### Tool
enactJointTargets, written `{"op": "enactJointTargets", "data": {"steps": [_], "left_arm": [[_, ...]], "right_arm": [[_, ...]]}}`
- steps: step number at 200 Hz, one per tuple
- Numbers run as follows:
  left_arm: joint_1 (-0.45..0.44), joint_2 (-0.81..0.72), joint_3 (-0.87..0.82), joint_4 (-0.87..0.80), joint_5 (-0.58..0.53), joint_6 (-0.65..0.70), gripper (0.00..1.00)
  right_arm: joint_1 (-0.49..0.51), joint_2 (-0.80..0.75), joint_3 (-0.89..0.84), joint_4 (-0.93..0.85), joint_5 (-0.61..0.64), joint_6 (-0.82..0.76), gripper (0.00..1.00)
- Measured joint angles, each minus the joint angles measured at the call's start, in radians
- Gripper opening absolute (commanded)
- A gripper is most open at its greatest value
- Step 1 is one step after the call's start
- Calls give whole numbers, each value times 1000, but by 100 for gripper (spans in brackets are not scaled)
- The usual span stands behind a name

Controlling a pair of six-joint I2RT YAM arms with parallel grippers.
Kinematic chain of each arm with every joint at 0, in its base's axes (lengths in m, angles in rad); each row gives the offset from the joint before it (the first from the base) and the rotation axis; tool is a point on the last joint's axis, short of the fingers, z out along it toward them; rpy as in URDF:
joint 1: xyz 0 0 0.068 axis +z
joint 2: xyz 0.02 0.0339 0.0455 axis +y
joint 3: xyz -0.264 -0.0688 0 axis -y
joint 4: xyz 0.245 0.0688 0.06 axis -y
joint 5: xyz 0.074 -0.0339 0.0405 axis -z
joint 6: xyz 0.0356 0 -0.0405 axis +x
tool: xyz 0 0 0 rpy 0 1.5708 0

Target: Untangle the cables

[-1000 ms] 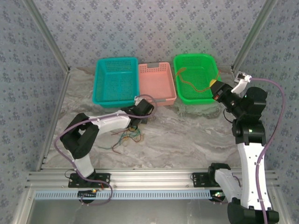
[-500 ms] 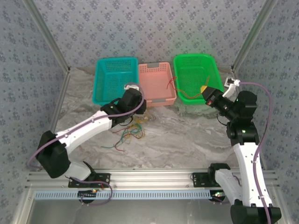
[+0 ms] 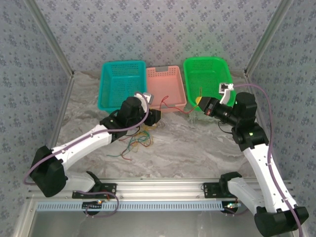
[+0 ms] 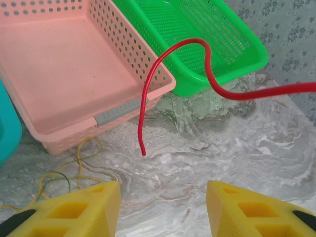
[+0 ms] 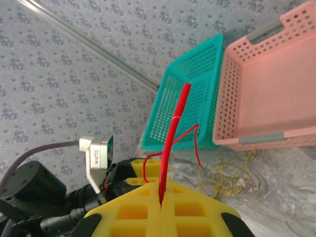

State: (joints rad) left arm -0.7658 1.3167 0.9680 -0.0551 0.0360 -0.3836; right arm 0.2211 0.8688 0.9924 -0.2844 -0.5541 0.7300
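Plainly, the right gripper [image 5: 161, 202] has its yellow jaws closed on the red cable [image 4: 141, 128]. From them the cable runs lengthwise across the pink basket's [image 3: 167, 84] front, its free end drooping. The left gripper [image 4: 162, 197] is half open and holds nothing, and the cable's tip hangs beyond its jaws. The other cables [image 3: 136, 140] lie tangled near that basket's front-left corner.

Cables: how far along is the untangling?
Done: the red cable hangs free of the tangle. In hand: the right fingers are shut on it; the left fingers are open and empty. Left: that tangle, yellow-orange and green, lies knotted on the table.
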Motion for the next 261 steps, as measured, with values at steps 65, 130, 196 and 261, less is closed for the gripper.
{"op": "enactJointTargets", "data": {"steps": [65,130,196,261], "left_arm": [[0,19,-38,49,-50,122,47],[0,64,-42,71,-109,181,45],[0,65,-43,120,-134,187,47],[0,65,-43,120,-130,222,0]], "right_arm": [[32,0,16,-34,-2,27,0],[37,-35,16,-35,-12,68,0],[42,-47,16,-34,-23,99,0],[45,-75,7,-29,-30,128,0]]}}
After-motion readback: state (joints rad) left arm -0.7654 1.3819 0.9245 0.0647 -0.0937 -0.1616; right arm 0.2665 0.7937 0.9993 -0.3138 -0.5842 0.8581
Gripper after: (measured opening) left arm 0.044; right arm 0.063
